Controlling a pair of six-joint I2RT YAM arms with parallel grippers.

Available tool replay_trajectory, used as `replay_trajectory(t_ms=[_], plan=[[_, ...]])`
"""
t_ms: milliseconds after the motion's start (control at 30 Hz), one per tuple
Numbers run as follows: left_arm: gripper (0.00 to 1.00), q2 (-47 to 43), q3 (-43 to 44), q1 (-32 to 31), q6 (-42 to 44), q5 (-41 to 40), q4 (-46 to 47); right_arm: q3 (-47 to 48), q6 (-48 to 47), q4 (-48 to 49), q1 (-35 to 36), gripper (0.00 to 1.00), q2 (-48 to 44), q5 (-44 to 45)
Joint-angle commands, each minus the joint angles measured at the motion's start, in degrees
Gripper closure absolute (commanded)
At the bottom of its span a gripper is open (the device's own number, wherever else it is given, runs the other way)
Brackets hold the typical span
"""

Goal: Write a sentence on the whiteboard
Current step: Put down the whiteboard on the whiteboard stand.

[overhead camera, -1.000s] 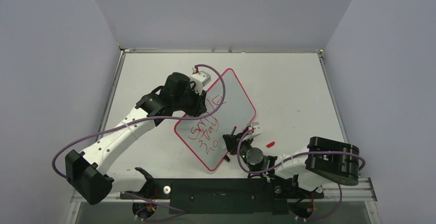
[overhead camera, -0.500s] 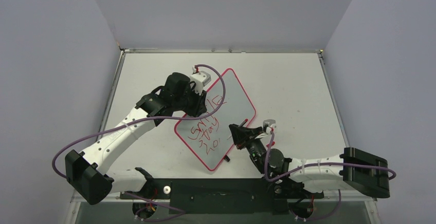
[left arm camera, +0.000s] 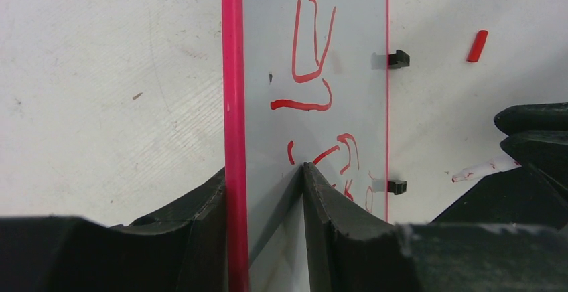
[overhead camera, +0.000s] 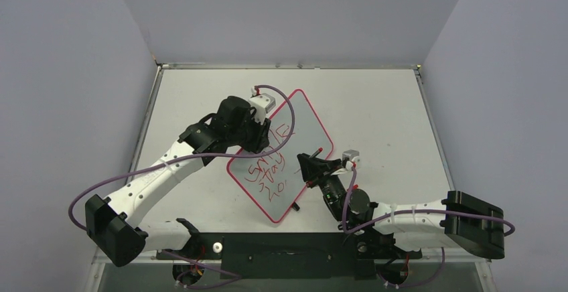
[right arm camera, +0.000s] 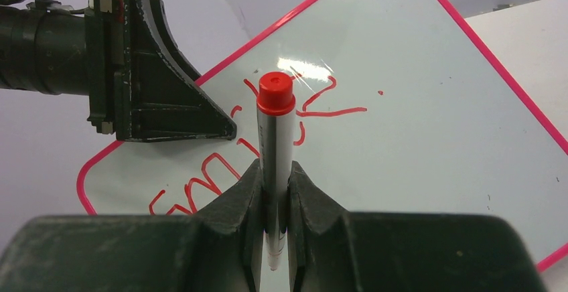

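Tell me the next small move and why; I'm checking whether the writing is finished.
Probably lower the marker in the right hand onto the board at the third line of red writing, which looks cut short after a couple of letters. The marker seems to hang clear of the surface, while the left hand grips the board's edge, likely steadying it.

On my right wrist feed, the right gripper [right arm camera: 274, 181] is clamped on a marker [right arm camera: 275, 138], its red end away from the whiteboard [right arm camera: 415, 165]. Red strokes of the sentence [right arm camera: 335, 112] show behind it, and the left gripper [right arm camera: 214, 128] sits at the board's pink upper-left edge.
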Motion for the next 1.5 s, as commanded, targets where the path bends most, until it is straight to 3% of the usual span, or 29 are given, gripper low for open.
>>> replay_trajectory(t_ms=[0, 233, 533, 767, 1467], plan=[[0.66, 0.8, -0.97, -1.51, 2.46, -10.34, -2.88, 0.04, -0.19, 2.58, -0.3, 1.0, -1.06, 0.17], [0.55, 1.22, -4.74, -2.36, -0.56, -16.27, -2.4, -1.11, -0.01, 3.53, -0.51, 1.0, -0.8, 0.5], [0.53, 2.45, -6.23, -3.27, -1.04, -18.79, -0.95, -1.77, 0.16, 3.52, -1.34, 1.0, -0.93, 0.2], [0.42, 2.44, -5.78, -3.91, -0.84, -21.56, -2.15, -1.87, 0.85, 3.59, -1.8, 1.0, -0.26, 0.04], [0.35, -0.59, -5.65, -4.63, -0.88, -24.83, -3.13, -1.09, 1.44, 3.59, -2.7, 1.0, 1.72, -0.81]])
